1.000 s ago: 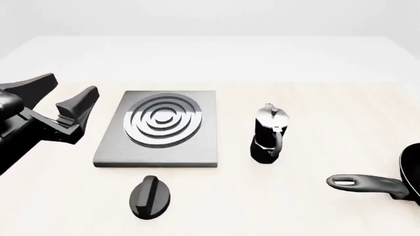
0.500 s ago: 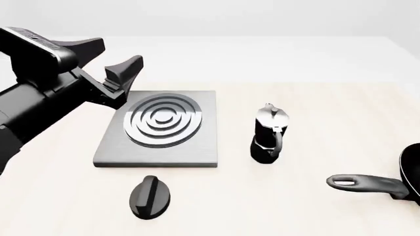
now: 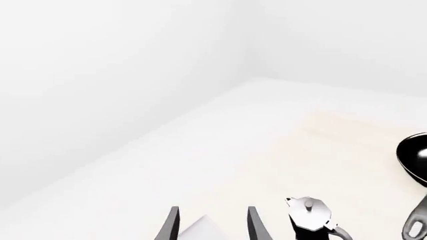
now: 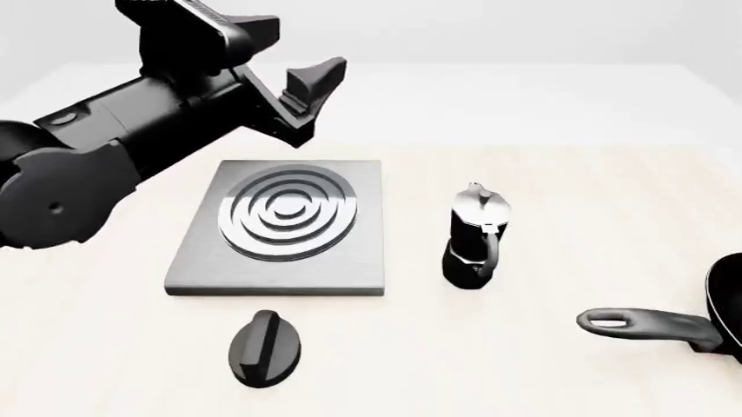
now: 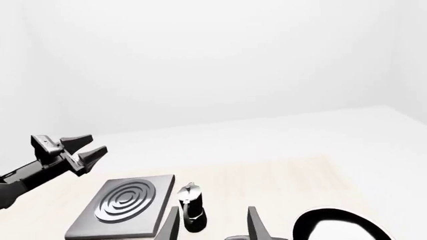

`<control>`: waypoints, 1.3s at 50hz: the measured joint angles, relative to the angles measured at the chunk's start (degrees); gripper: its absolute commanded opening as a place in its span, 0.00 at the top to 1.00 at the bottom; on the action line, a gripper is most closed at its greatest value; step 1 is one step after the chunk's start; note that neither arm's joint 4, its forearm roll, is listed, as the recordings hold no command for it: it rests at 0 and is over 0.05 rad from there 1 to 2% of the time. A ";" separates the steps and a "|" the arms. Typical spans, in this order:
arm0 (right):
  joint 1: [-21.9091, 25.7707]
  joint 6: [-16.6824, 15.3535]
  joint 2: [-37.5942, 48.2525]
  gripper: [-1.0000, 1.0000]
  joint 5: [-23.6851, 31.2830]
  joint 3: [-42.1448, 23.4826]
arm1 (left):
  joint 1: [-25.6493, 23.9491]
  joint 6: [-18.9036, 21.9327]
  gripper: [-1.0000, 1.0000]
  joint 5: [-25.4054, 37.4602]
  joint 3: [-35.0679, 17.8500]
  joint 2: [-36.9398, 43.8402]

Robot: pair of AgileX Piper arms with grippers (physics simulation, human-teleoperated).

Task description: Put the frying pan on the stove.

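Note:
The frying pan [image 4: 728, 313] lies at the table's right edge, cut off by the frame, its long handle [image 4: 644, 325] pointing left. The stove [image 4: 284, 224], a grey plate with silver rings, sits left of centre. My left gripper [image 4: 301, 54] hangs open and empty high above the stove's far edge. The left wrist view shows the frying pan [image 3: 415, 155] far off past the open left gripper [image 3: 213, 227]. My right gripper [image 5: 213, 227] is open and empty; beyond it lie the frying pan [image 5: 337, 220] and the stove [image 5: 123, 205]. It is out of the front view.
A black-and-silver moka pot [image 4: 475, 236] stands between stove and pan, and shows in both wrist views [image 3: 310, 220] [image 5: 192, 207]. A small black oval knob [image 4: 264, 346] lies in front of the stove. The left arm [image 5: 40, 167] crosses the right wrist view.
The left arm has swung up and to the right, from low at the table's left to high over the stove's far edge. Nothing on the table has moved.

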 measured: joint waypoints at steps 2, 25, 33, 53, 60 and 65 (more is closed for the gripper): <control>-0.01 0.00 0.00 0.00 0.00 0.00 | -0.80 0.40 0.00 0.47 -1.03 0.79; -0.05 0.31 0.00 0.00 0.00 0.10 | -8.57 3.31 0.00 7.78 -13.69 9.81; -0.06 0.42 0.00 0.00 0.00 0.12 | -11.07 3.30 0.00 9.68 -17.10 12.41; 0.09 0.68 0.00 0.00 0.00 0.19 | -17.83 1.60 0.00 15.45 -26.77 18.19; 0.17 0.83 0.00 0.00 0.00 0.24 | -19.84 0.86 0.00 17.22 -30.27 20.60; 0.23 0.90 0.00 0.00 0.00 0.22 | -20.83 0.35 0.00 18.62 -33.17 22.81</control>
